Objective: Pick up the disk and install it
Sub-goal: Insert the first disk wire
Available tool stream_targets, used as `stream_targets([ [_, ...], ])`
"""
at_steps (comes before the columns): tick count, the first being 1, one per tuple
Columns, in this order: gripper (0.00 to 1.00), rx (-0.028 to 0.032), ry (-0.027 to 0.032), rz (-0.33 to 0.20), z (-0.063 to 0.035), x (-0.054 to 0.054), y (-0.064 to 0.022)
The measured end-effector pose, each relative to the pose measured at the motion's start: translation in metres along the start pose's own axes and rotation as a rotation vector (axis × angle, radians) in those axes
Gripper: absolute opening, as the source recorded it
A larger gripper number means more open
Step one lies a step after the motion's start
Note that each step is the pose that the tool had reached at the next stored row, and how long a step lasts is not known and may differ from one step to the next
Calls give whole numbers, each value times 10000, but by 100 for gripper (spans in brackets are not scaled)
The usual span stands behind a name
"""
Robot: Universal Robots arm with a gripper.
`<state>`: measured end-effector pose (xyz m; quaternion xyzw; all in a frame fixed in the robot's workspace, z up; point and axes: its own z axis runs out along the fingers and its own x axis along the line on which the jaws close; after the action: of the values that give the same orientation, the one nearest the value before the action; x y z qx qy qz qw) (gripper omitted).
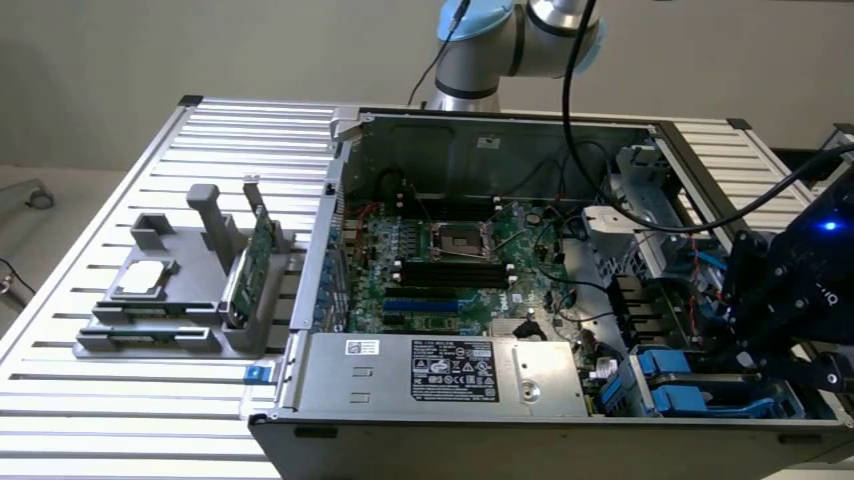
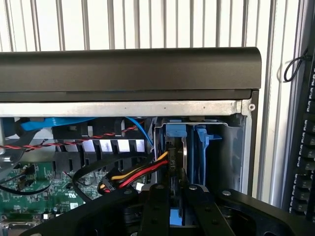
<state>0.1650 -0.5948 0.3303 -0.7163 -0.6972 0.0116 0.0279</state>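
The disk [image 2: 173, 160] stands on edge in the drive bay at the corner of the open computer case [image 2: 147, 108], with its bright blue carrier frame [image 2: 176, 131] showing at its far end. My gripper [image 2: 176, 191] is shut on a thin blue part of the disk's carrier; the two black fingers [image 2: 157, 206] press on either side of that part. In the exterior view my gripper [image 1: 763, 345] hangs low over the drive bays at the case's right front corner, beside blue carriers [image 1: 697, 392]. Most of the disk's face is hidden.
Red, yellow and black cables [image 2: 133, 174] run right beside the disk. The motherboard [image 1: 447, 265] and power supply [image 1: 441, 370] fill the case. A grey fixture [image 1: 187, 290] on the slatted table, at the exterior view's left, holds a green card [image 1: 254, 265] and a silver chip [image 1: 144, 280].
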Motion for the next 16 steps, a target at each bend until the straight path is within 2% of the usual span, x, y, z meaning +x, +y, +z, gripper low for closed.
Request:
stream_targets([
  [8, 17, 10, -11, 1, 2, 23, 10],
  [12, 18, 42, -2, -3, 7, 25, 19],
  [15, 36, 83, -14, 2, -3, 25, 19],
  [16, 36, 100, -14, 2, -9, 25, 19],
])
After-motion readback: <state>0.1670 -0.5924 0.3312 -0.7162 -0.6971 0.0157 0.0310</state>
